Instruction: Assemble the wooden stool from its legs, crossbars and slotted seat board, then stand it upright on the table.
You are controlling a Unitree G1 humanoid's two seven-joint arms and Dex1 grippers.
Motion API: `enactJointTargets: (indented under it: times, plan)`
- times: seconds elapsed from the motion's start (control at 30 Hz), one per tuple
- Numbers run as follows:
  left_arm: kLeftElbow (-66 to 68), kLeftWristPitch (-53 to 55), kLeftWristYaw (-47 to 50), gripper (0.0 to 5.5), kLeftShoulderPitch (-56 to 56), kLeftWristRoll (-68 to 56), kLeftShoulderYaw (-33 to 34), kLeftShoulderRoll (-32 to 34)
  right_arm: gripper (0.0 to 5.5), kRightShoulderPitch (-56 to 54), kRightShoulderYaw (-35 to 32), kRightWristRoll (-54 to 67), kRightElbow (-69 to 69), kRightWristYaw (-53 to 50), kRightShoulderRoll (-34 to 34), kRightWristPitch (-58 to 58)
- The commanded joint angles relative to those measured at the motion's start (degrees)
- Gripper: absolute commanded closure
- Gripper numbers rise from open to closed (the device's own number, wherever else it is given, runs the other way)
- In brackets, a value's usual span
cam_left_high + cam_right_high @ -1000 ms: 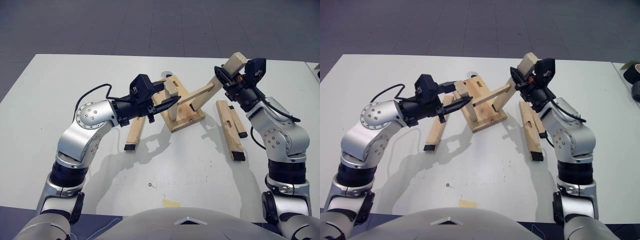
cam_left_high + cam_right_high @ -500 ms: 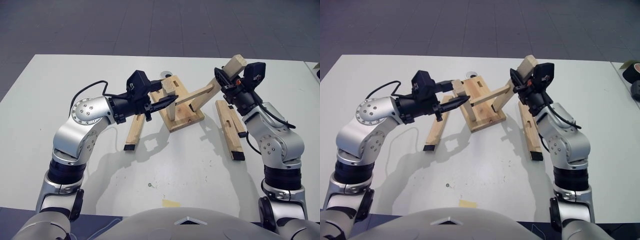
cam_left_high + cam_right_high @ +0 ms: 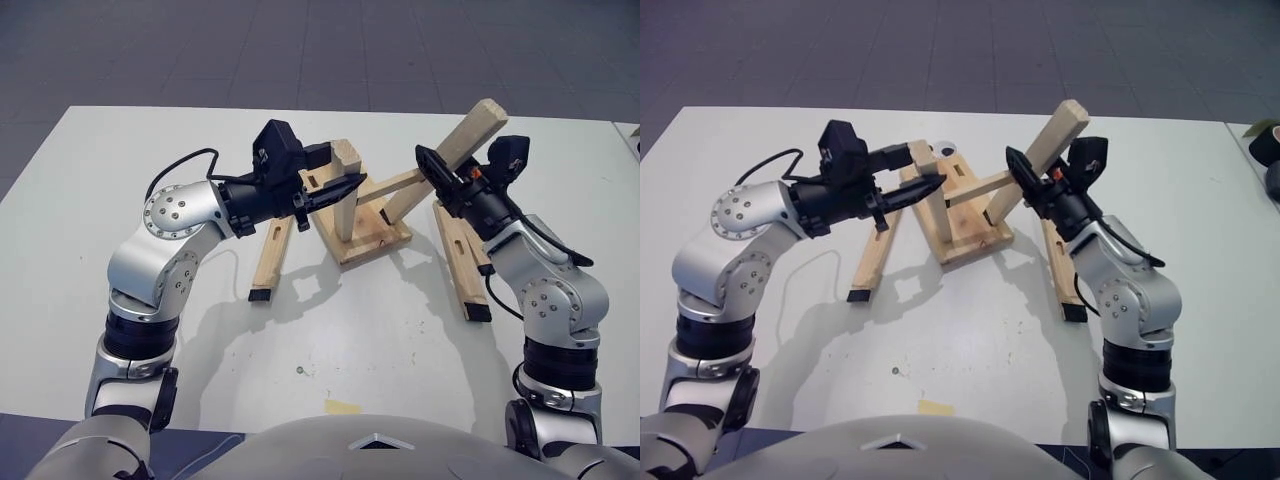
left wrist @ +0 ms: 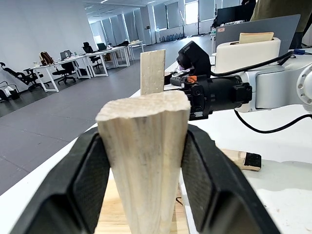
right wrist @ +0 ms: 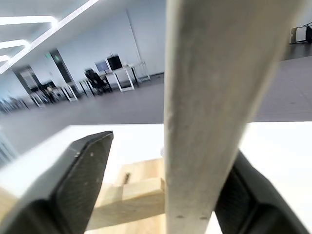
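- The left gripper [image 3: 340, 188] is pinching an upright leg [image 3: 346, 205] just below its top, with its black fingers [image 4: 87, 180] pressed on opposite faces of the post.
- The right gripper [image 3: 432, 170] is straddling a tilted leg [image 3: 470, 128] about halfway up. Its jaws are spread; one pad [image 5: 85, 180] is standing apart from the wood and the other is lying close against it.
- The tilted leg's long axis is running from its lower end at the seat board [image 3: 372, 240] up and outward toward the robot's right, leaning away from the upright leg. The right arm is the nearer one to it.
- A crossbar [image 3: 388, 186] is bridging the two legs, sloping up slightly toward the tilted one.
- The coming move is probably a release of the tilted leg, since the right gripper is opening.
- The seat board is lying flat on the white table [image 3: 130, 140] between the two arms, with both legs rising from it.
- The parts are showing as pale, bare, square-cut wood. A spare leg [image 3: 270, 258] with a black tip is lying just to the left of the board, and two more pieces [image 3: 458, 262] are lying to its right.
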Motion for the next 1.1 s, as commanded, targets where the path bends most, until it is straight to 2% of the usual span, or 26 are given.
enactJointTargets:
  times: [0.03, 0.23, 0.37, 0.5, 0.6, 0.7, 0.77, 0.87, 1.0, 1.1]
  plan:
    - [-0.8, 1.1, -1.6, 2.76, -1.6, -2.1, 0.6, 0.9, 1.73, -5.3, -3.7, 9.6, -4.3, 1.2, 1.6, 0.5]
    - [-1.5, 1.6, -1.8, 1.8, -1.1, -4.1, 1.5, 1.6, 0.8, -9.3, -7.6, 13.5, -3.2, -1.5, 0.1, 0.3]
    - [-0.5, 1.8, 2.4, 1.22, -3.6, -5.7, 4.7, -0.8, 0.24, -13.0, -9.1, 15.8, -2.8, -3.6, 0.4, -0.4]
    - [2.5, 2.5, 9.4, 0.63, -9.2, -9.9, 10.7, -4.5, 0.1, -20.4, -8.5, 16.9, -2.1, -6.1, 1.1, -1.5]
    - [3.9, 3.5, 14.0, 0.11, -13.4, -14.2, 15.1, -6.2, 0.1, -29.6, -10.6, 17.7, 0.2, -7.3, -0.7, -3.8]
    - [4.5, 3.6, 15.6, 0.11, -13.2, -12.8, 14.8, -5.2, 0.1, -37.9, -14.3, 20.4, 2.9, -9.4, -1.9, -6.7]
    - [4.2, 3.6, 15.7, 0.11, -11.6, -11.4, 13.3, -4.6, 0.1, -39.8, -15.1, 21.9, 3.2, -10.3, -2.1, -7.4]
    - [2.7, 3.4, 15.3, 0.11, -9.3, -10.0, 10.7, -4.5, 0.1, -34.5, -12.6, 21.6, 2.8, -11.0, 0.6, -6.7]
    - [2.4, 3.0, 15.8, 0.11, -8.6, -9.2, 9.2, -5.2, 0.1, -22.2, -5.9, 14.8, 5.3, -9.8, 5.1, -6.9]
    - [2.9, 2.9, 15.4, 0.11, -8.3, -8.7, 8.6, -4.9, 0.1, -20.8, -4.5, 16.7, 0.9, -9.1, 7.0, -7.1]
